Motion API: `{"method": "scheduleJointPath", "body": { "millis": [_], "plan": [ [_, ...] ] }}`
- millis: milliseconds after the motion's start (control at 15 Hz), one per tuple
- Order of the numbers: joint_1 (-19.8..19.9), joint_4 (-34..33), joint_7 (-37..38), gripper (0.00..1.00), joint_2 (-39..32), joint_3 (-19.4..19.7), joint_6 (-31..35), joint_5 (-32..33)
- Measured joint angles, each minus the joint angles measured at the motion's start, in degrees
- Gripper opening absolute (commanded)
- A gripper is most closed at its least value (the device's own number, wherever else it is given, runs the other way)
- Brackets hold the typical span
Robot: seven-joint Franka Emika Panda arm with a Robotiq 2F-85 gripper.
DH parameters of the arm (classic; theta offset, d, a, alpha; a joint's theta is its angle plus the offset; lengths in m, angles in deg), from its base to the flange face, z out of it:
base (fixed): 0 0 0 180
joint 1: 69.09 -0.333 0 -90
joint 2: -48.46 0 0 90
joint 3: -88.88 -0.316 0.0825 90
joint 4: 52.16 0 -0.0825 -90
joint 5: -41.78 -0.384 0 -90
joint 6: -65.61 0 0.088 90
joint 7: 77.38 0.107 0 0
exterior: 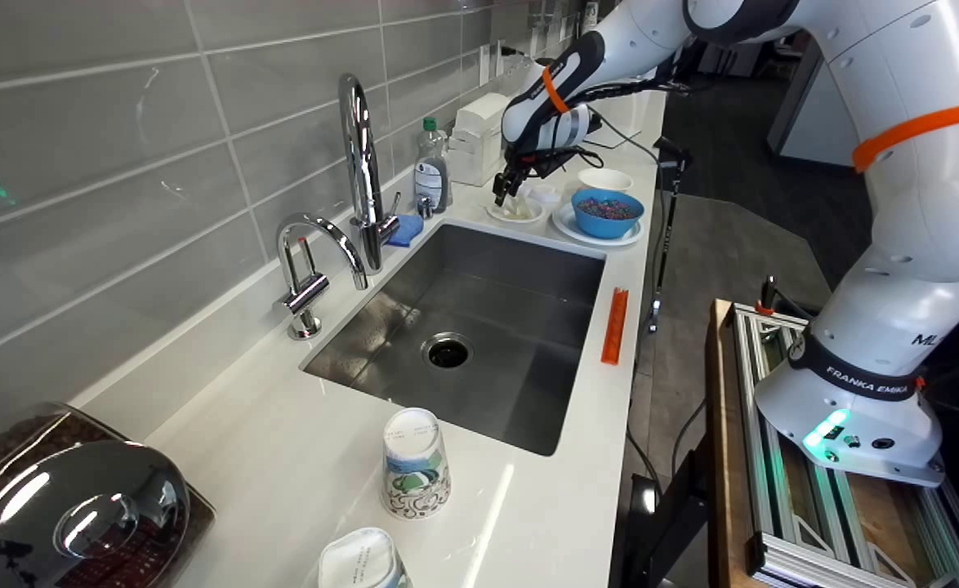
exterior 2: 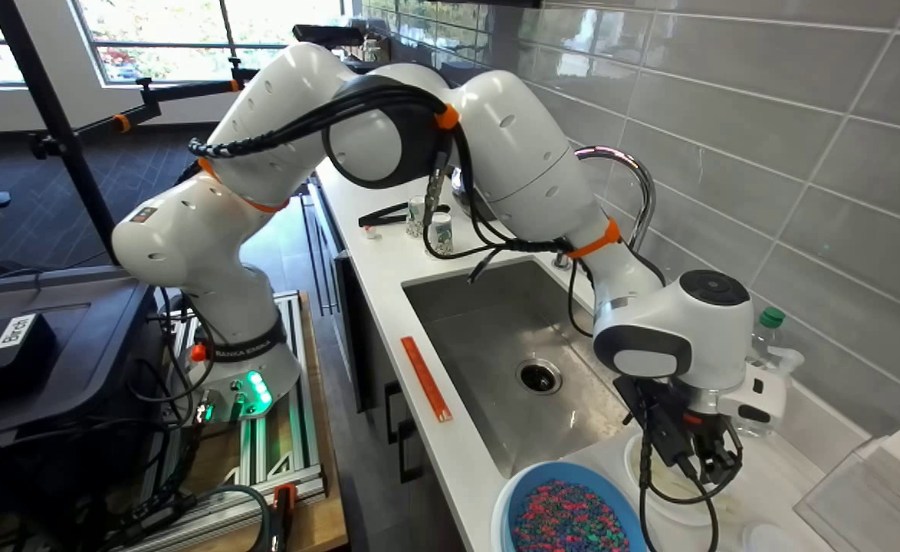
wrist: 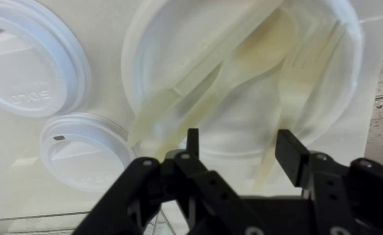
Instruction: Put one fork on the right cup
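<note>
The pale cream fork (wrist: 297, 78) lies in a white bowl (wrist: 131, 58) in the wrist view, tines at the far rim, handle reaching over the near rim. A spoon (wrist: 266, 45) and a knife (wrist: 207, 49) lie beside it. My gripper (wrist: 238, 140) is open above the near rim. Its right finger overlaps the fork's handle; the handle's end shows between the fingers. The gripper also shows over the bowl in both exterior views (exterior: 504, 192) (exterior 2: 714, 464). The right cup (exterior: 416, 469), white with a teal-green pattern, stands upside down on the counter beyond the sink, also here (exterior 2: 440, 232).
Another cup (exterior: 361, 562) stands beside the right cup. The sink (exterior: 496, 327) lies between the cups and the bowl. A blue bowl of beads (exterior: 606, 214), two white lids (wrist: 84, 153), a soap bottle (exterior: 431, 167) and a napkin holder (exterior: 479, 139) surround the gripper. Faucets (exterior: 353, 147) rise behind.
</note>
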Motion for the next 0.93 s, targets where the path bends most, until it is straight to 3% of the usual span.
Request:
{"method": "scheduleJointPath", "body": {
  "millis": [600,933],
  "plan": [
    [-0.9,1.4,0.0,0.62,1.4,0.2,-2.9,0.0],
    [-1.6,1.7,0.0,0.52,1.5,0.2,-3.9,0.0]
  ]
}}
